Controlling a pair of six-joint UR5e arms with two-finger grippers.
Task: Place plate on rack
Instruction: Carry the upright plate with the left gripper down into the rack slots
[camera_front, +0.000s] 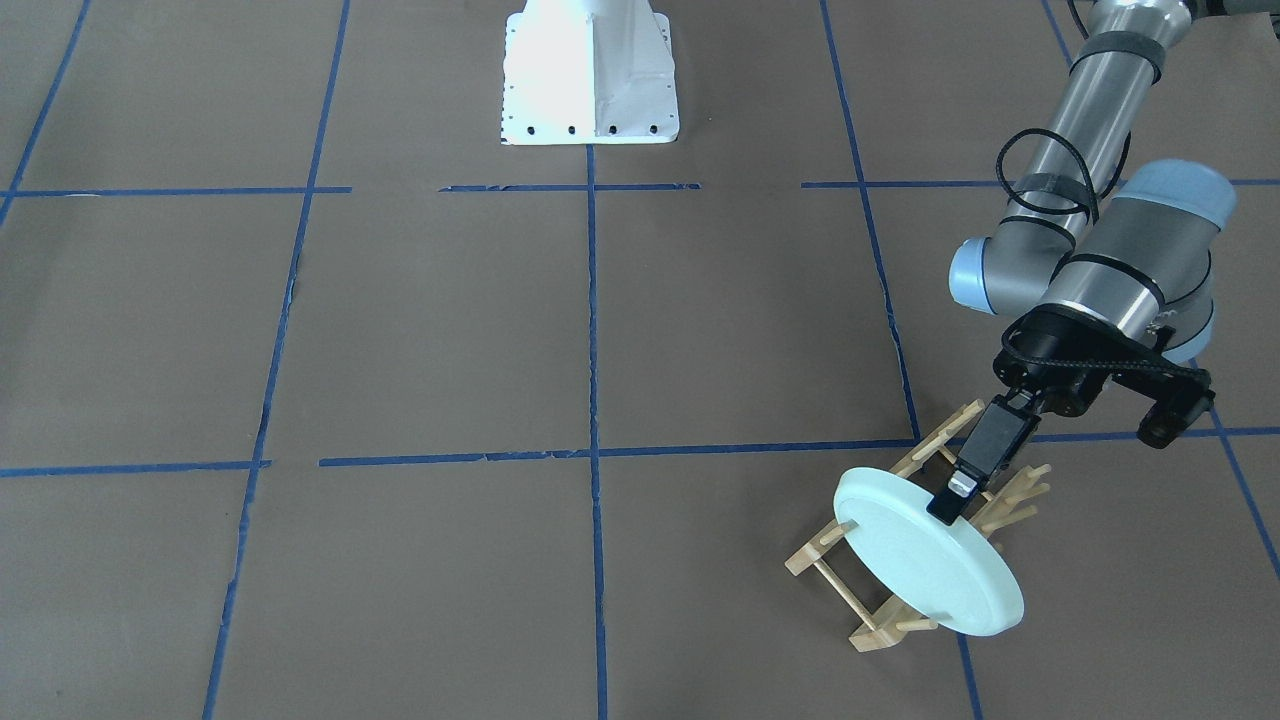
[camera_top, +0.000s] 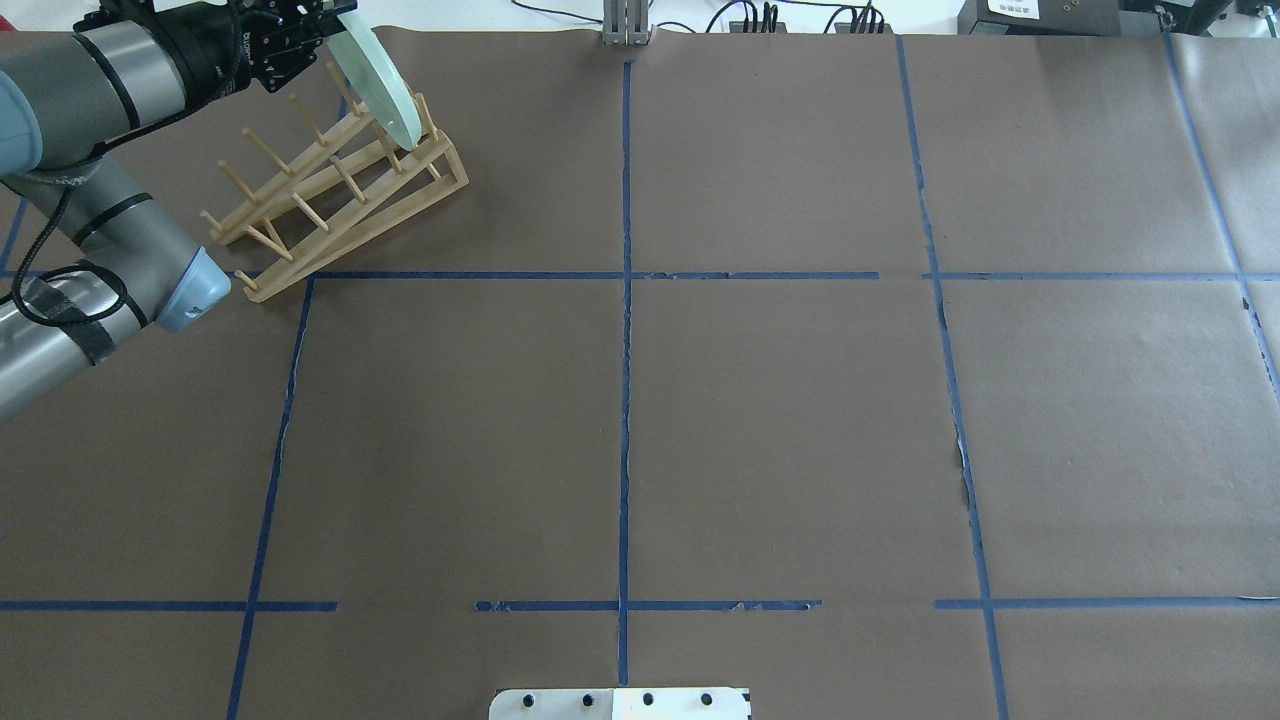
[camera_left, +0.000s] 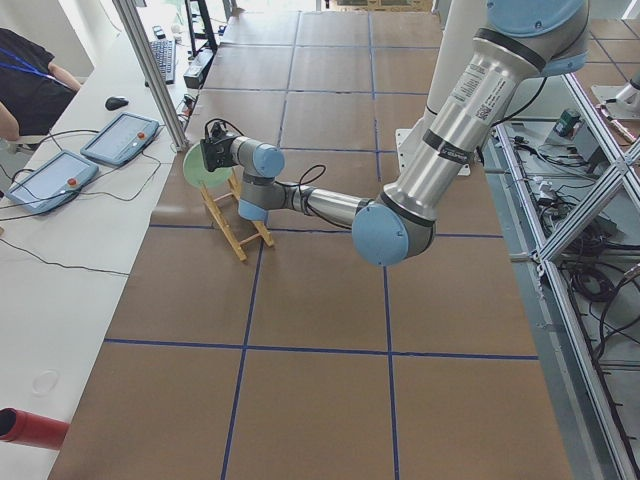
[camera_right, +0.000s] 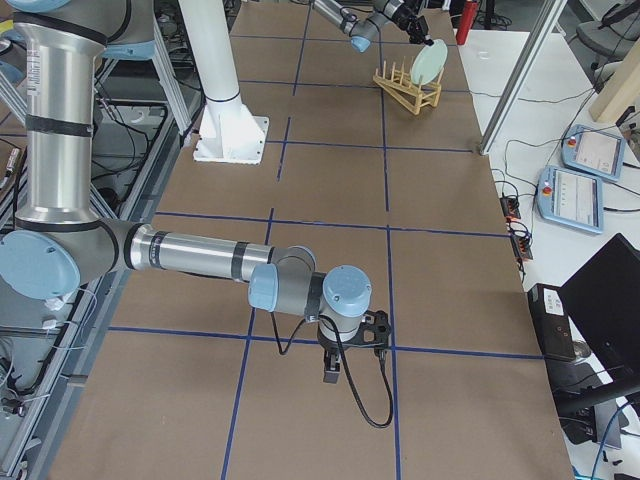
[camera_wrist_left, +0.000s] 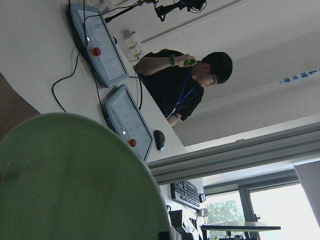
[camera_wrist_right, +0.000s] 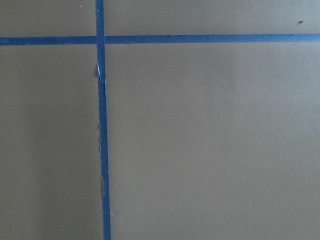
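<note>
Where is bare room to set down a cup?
Bare: the taped squares in front of the robot's base and all to the right in the overhead view. Crowded: the far-left corner, where the left gripper holds the plate at the rack.

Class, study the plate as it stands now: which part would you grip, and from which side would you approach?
Grip the top rim of the plate, coming down from above on the robot's side. It stands on edge, tilted, its lower edge seemingly down among the pegs of the rack, so only the thin upper rim is free to pinch. The left claw grips it there.
</note>
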